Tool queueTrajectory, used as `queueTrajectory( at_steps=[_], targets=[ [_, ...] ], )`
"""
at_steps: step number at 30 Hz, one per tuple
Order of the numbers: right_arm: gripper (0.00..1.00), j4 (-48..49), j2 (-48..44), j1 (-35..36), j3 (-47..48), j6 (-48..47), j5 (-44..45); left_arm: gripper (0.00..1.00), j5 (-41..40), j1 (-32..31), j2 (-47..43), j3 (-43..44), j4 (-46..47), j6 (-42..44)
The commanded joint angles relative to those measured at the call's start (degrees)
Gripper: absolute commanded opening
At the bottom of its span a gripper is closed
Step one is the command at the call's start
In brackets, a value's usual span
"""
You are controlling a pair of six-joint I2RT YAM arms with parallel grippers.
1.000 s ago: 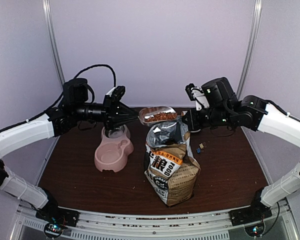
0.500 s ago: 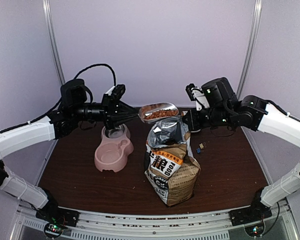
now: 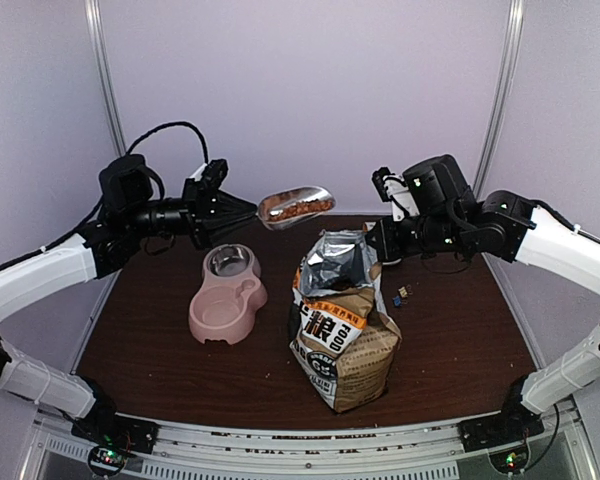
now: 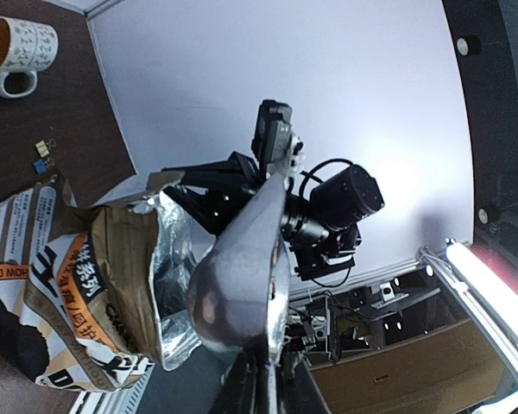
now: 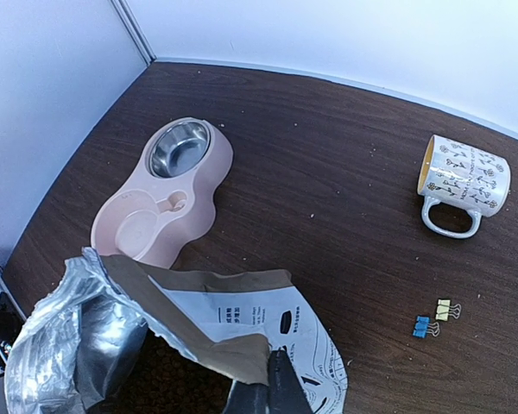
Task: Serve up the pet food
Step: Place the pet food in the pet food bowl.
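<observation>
The bench (image 3: 450, 340) is carrying everything within reach of both arms, and the bag (image 3: 345, 335) is standing upright near its middle with its foil mouth gaping upward. Your right tool (image 5: 266, 390) is pinching the rim of that mouth, clenched on the bag. This is probably steadying the bag and holding the opening wide for scooping.

The pink double bowl (image 3: 220, 310) is sitting just left of the bag, apart from it. Its steel cup (image 3: 230, 262) is lying at the far end and is showing no food.

Your left tool (image 3: 242, 210) is gripping the handle of the metal scoop (image 3: 315, 196) and holding it roughly level in the air, above the gap between bag and bowl. Keeping it level is what is stopping a spill.

The pet food (image 3: 292, 210) is riding as a brown heap inside the scoop, and more is showing dark down in the bag. You are looking at the carrying step, with the pour not yet made. The scoop is hanging right of the steel cup, so it is needing to travel left and down before tipping.

A patterned mug (image 5: 459, 184) is lying on its side well off to the right. Two small binder clips (image 5: 435, 318) are lying nearer the bag, both clear of your path.
</observation>
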Motion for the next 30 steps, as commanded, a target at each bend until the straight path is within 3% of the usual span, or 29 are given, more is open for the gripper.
queueTrajectory(
  at_steps=[1, 8, 19, 30],
  targets=[
    [0.0, 2.22, -2.72, -1.44, 1.48, -0.22, 6.53, 0.0, -1.83, 4.57, -3.91, -2.23, -0.58, -0.17],
    [0.0, 2.53, -2.61, -1.46, 1.28, -0.24, 6.48, 0.0, -4.74, 14.99, -9.39, -8.82, -8.46, 5.23],
    [0.0, 2.57, -2.48, -1.44, 1.29, -0.17, 6.13, 0.0, -3.52, 25.63, -13.89, -23.68, -8.27, 13.09],
    [0.0, 2.52, -1.95, -1.42, 1.55, -0.18, 5.95, 0.0, -3.55, 32.57, -15.31, -28.55, -24.88, 30.75]
  ],
)
